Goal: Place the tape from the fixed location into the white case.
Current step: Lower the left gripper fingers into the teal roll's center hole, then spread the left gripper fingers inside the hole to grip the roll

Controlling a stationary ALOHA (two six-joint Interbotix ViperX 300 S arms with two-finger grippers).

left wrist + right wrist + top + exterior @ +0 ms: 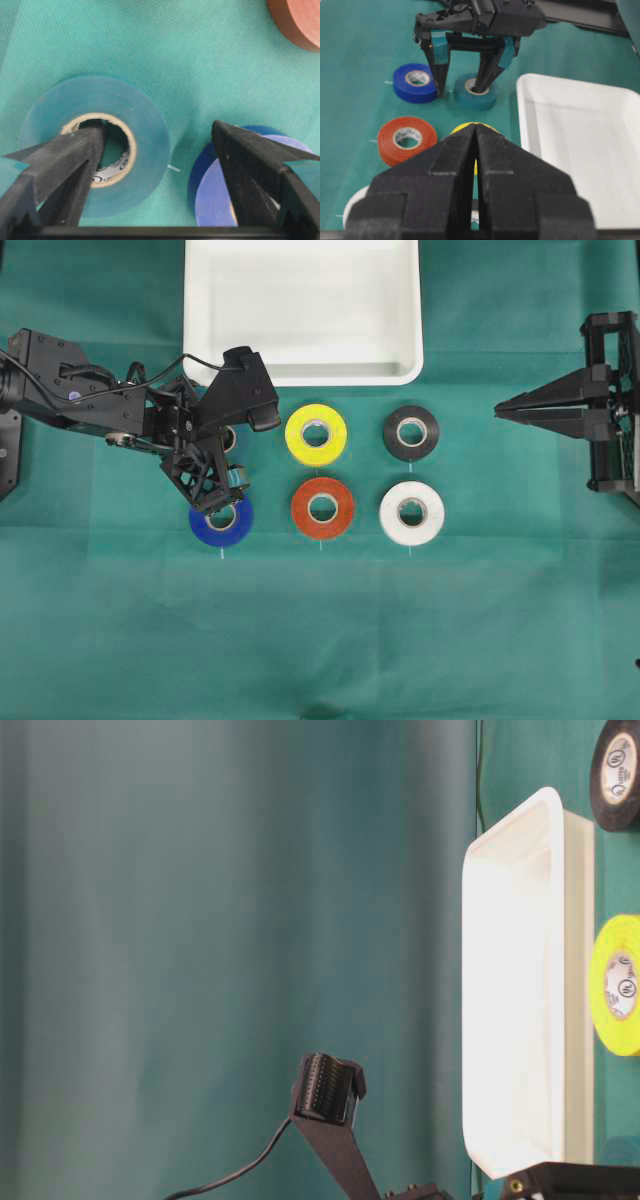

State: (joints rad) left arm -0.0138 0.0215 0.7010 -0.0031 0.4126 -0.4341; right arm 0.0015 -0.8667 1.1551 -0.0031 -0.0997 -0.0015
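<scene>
Tape (95, 150) straddled by your left gripper (465, 92), jaws spread wide, nothing gripped.

You have one finger (75, 165) down in the teal roll's pale core and the other outside its wall, in the gap beside the blue roll (415, 82); the roll lies flat on the green cloth (320, 640), just in front of the white case (300, 310). Your right gripper (500, 410) hangs well apart at the right edge, jaws pressed together and empty. Yellow (316, 434), black (411, 432), red (322, 507) and white (411, 512) rolls sit untouched in their rows.
</scene>
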